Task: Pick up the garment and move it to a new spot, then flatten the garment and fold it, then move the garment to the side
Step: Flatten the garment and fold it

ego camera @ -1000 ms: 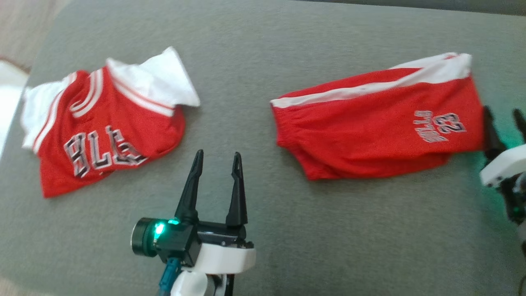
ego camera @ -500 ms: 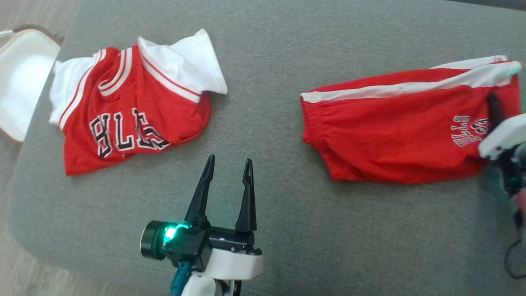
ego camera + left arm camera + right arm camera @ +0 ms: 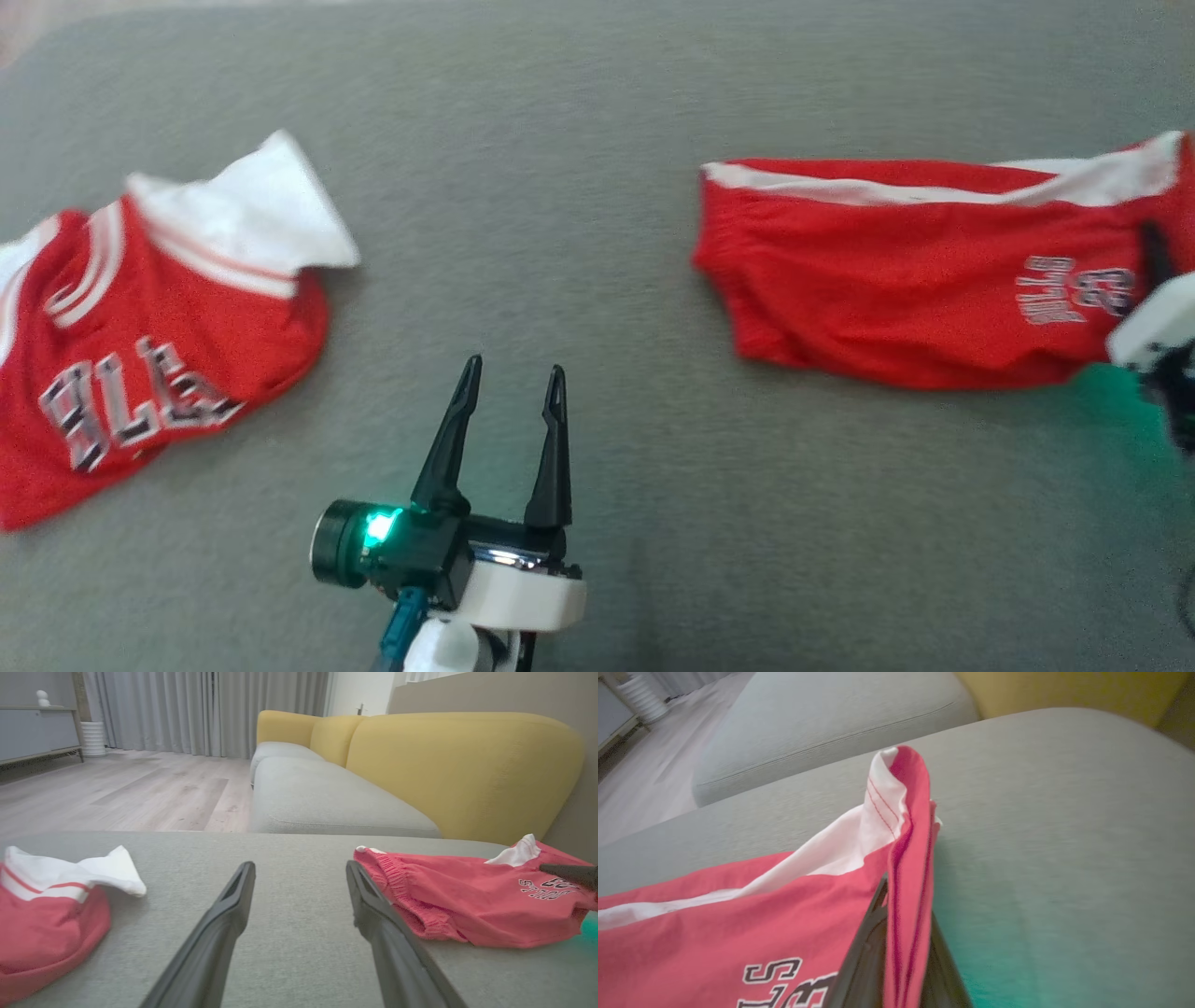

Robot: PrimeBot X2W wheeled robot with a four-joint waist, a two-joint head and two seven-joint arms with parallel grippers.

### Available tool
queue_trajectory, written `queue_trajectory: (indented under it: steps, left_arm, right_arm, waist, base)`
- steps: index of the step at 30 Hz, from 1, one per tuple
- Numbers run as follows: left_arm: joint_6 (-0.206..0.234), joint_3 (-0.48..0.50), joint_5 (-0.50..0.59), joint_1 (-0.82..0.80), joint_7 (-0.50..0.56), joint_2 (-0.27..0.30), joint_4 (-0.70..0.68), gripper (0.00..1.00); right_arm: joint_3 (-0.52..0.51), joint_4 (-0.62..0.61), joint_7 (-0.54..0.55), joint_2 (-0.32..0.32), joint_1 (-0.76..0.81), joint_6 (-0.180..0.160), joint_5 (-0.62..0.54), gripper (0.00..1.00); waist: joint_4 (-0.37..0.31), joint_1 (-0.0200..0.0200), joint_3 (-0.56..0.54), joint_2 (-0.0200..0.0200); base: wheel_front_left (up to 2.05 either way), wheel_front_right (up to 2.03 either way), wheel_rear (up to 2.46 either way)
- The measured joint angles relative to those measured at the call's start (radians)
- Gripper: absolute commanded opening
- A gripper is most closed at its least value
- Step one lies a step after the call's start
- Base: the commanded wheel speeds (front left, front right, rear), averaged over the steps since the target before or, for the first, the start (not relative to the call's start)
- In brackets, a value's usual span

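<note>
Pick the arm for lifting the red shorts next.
Right. The right gripper is shut on the edge of the red shorts. The left gripper hangs open over the bare cushion, holding nothing.

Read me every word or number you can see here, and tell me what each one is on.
"BULLS": on the red shorts, sideways in the head view, slightly blurred.
"23": on the red shorts, beside that word.
Big block letters on the red jersey: upright, partly folded under, too blurred to read surely.
</note>
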Motion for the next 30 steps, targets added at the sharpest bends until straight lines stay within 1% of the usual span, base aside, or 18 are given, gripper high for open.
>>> queue_trajectory:
  steps: [5, 7, 10, 17, 19, 23, 24, 25, 26, 28, 30]
  left_arm:
    - [-0.010, -0.001, 0.001, -0.002, 0.000, 0.000, 0.008, 1.00]
    - [-0.011, -0.001, 0.001, -0.003, 0.000, 0.000, 0.010, 1.00]
    - [-0.019, -0.001, 0.001, -0.003, 0.000, 0.000, 0.026, 1.00]
    - [-0.035, -0.002, -0.001, 0.007, 0.000, 0.001, 0.049, 1.00]
    - [-0.036, -0.003, -0.001, 0.013, 0.000, 0.000, 0.053, 1.00]
    - [-0.037, -0.003, -0.018, 0.035, 0.000, 0.001, 0.055, 1.00]
    - [-0.037, -0.003, -0.018, 0.039, 0.000, 0.001, 0.056, 1.00]
    - [-0.037, -0.005, -0.020, 0.042, 0.000, 0.001, 0.056, 1.00]
    - [-0.037, -0.007, -0.027, 0.042, 0.000, 0.001, 0.057, 1.00]
    - [-0.037, -0.010, -0.035, 0.043, 0.000, 0.002, 0.057, 1.00]
    - [-0.037, -0.011, -0.035, 0.044, 0.000, 0.002, 0.057, 1.00]
  right_arm:
    - [-0.013, 0.029, -0.012, -0.058, 0.000, 0.000, -0.006, 0.00]
    - [-0.013, 0.024, -0.018, -0.057, 0.000, 0.000, -0.006, 0.00]
    - [0.003, -0.016, -0.032, -0.039, -0.002, 0.000, -0.007, 0.00]
    - [0.103, -0.168, -0.041, 0.057, -0.005, 0.000, -0.026, 0.00]
    - [0.132, -0.197, -0.023, 0.086, -0.004, 0.000, -0.026, 0.00]
    - [0.197, -0.225, 0.016, 0.167, 0.002, 0.000, -0.034, 0.00]
    - [0.214, -0.231, 0.024, 0.186, 0.004, 0.000, -0.037, 0.18]
    - [0.230, -0.236, 0.031, 0.206, 0.009, 0.000, -0.041, 0.47]
    - [0.246, -0.242, 0.034, 0.224, 0.018, 0.000, -0.042, 1.00]
    - [0.272, -0.263, 0.034, 0.244, 0.047, 0.000, -0.042, 1.00]
    - [0.293, -0.287, 0.030, 0.245, 0.075, 0.000, -0.041, 1.00]
  waist:
    - [-0.074, 0.0000, -0.025, 0.0000]
    - [-0.089, 0.0000, -0.036, 0.0000]
    - [-0.097, 0.0000, -0.051, 0.0000]
    - [-0.080, -0.0001, -0.101, 0.0000]
    - [-0.070, -0.0001, -0.114, 0.0000]
    - [-0.047, -0.0001, -0.132, 0.0000]
    - [-0.042, -0.0001, -0.135, 0.0000]
    - [-0.038, 0.0000, -0.137, 0.0000]
    - [-0.035, -0.0001, -0.141, 0.0000]
    - [-0.029, -0.0001, -0.147, 0.0000]
    - [-0.027, -0.0001, -0.154, 0.0000]
  base:
    - [0.00, 0.00, 0.00]
    - [0.00, 0.00, 0.00]
    - [0.00, 0.00, 0.00]
    - [0.00, 0.00, 0.00]
    - [0.00, 0.00, 0.00]
    - [0.00, 0.00, 0.00]
    - [0.00, 0.00, 0.00]
    - [0.00, 0.00, 0.00]
    - [0.00, 0.00, 0.00]
    - [0.00, 0.00, 0.00]
    - [0.00, 0.00, 0.00]
